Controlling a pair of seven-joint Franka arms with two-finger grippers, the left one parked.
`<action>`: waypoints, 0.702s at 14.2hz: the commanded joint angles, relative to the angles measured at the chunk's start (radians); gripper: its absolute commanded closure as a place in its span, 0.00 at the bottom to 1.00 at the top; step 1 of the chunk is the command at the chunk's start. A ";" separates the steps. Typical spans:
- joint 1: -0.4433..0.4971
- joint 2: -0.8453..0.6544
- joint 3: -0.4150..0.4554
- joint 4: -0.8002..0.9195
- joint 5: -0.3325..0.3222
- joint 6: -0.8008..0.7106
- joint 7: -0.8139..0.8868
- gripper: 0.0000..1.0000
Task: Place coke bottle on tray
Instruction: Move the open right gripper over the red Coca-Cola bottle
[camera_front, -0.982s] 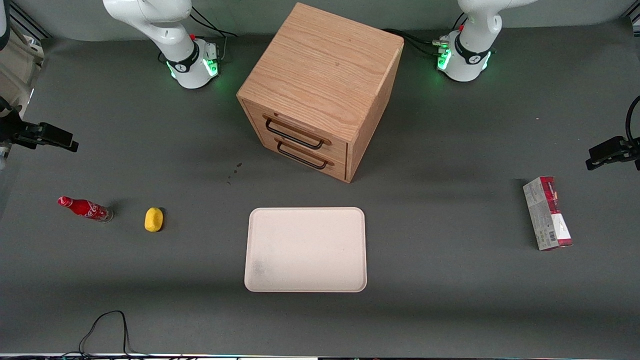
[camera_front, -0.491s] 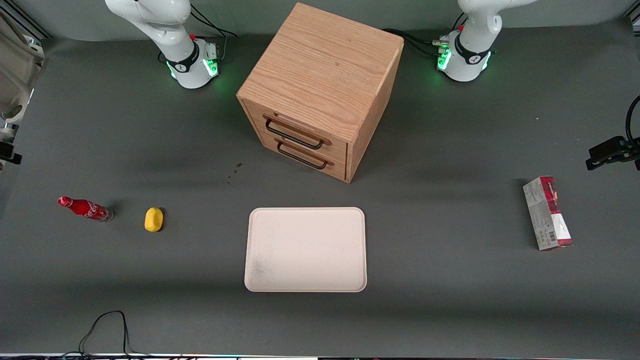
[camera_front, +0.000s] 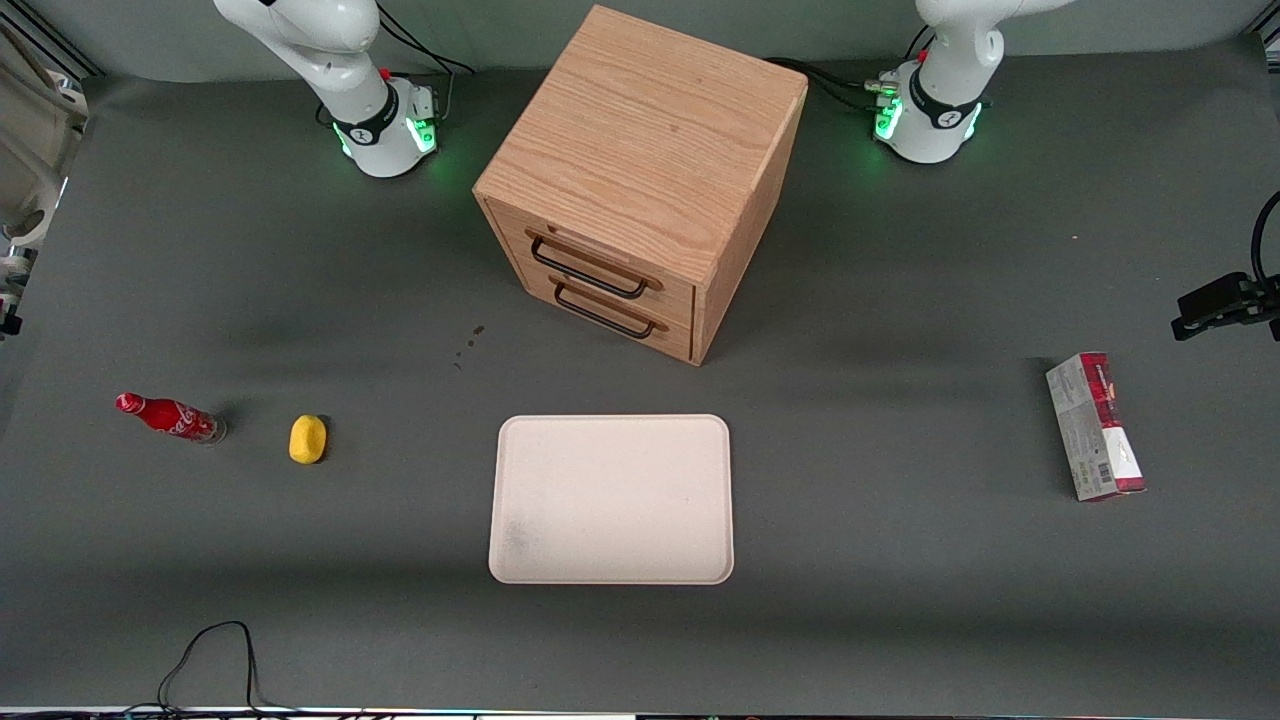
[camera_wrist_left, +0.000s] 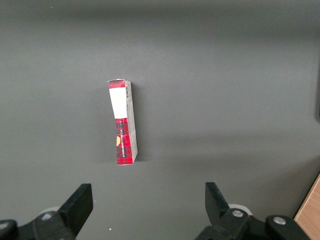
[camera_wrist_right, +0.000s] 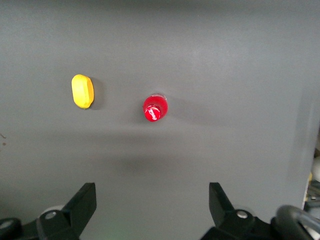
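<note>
my fingers hang spread wide and empty, high above the small red coke bottle standing upright on the dark grey surface, well apart from the cream rectangular tray. i should centre over its cap, then descend straight.

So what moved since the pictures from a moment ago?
Only the working arm moved: in the front view its black gripper slid off the edge at its own end of the table. Now the gripper hangs open above the standing coke bottle, touching nothing. The bottle, yellow object, tray, wooden drawer cabinet and carton stayed put.
</note>
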 joint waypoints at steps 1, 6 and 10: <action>0.011 -0.012 -0.005 -0.093 0.021 0.102 -0.020 0.00; 0.025 0.038 -0.003 -0.214 0.047 0.298 -0.022 0.00; 0.027 0.142 0.003 -0.208 0.054 0.394 -0.025 0.00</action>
